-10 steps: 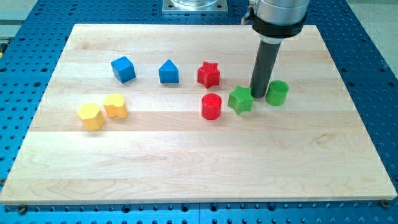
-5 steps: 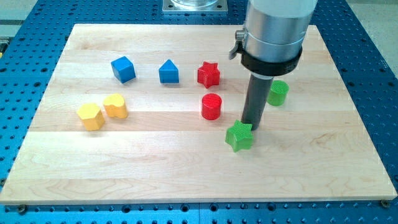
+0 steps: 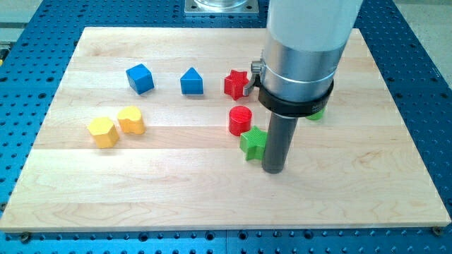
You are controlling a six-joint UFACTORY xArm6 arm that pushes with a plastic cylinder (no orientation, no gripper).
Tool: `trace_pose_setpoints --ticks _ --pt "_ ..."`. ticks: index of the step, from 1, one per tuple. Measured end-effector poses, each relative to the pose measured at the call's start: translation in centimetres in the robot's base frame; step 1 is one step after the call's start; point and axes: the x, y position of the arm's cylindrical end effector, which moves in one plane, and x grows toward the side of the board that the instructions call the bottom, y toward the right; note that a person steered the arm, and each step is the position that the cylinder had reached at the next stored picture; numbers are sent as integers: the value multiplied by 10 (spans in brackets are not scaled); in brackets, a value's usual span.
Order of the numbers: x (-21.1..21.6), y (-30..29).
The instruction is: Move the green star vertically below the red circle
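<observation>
One pale wooden board (image 3: pixel 212 204) lies on a blue perforated table (image 3: pixel 431 85). The green star (image 3: pixel 251 144) sits just below the red circle (image 3: pixel 240 121), touching the tip (image 3: pixel 273 170) on its right. The arm half hides a green block (image 3: pixel 316 111). No jaws exist.
</observation>
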Motion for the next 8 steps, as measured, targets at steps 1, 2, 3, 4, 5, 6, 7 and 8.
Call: trace_pose_setpoints --ticks 1,2,3,4,5,6,7,8 --pt "0 1" --pt "-10 32" --pt "-59 54" --pt "-66 25" --pt "-66 -4" --pt "-47 -7" --pt "-19 -3" --pt "-12 -1"
